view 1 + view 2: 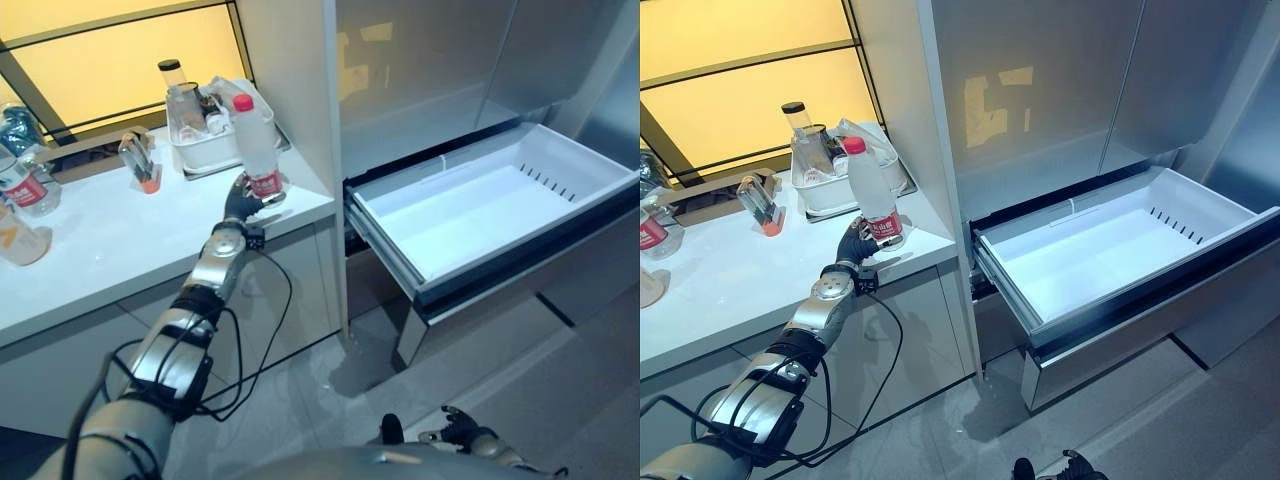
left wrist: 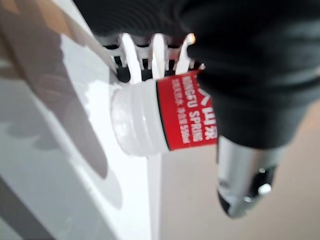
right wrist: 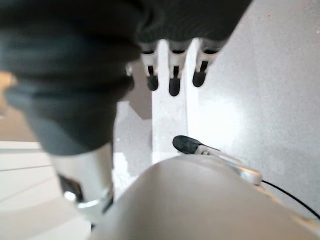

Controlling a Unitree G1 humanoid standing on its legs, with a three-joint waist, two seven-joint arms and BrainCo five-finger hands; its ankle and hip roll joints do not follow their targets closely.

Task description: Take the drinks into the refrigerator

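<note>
Left wrist view shows the left hand (image 2: 250, 75) open at a red-labelled water bottle (image 1: 257, 145) upright on the counter (image 1: 110, 250), while the open fridge drawer (image 1: 470, 215), well off to its right, holds no drinks yet.

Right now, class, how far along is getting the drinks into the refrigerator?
Done: the refrigerator drawer is pulled out, nothing in it. In hand: nothing yet; the open left hand is at a red-capped bottle at the counter edge. Left: gripping and placing it, then the bottles farther left.
</note>
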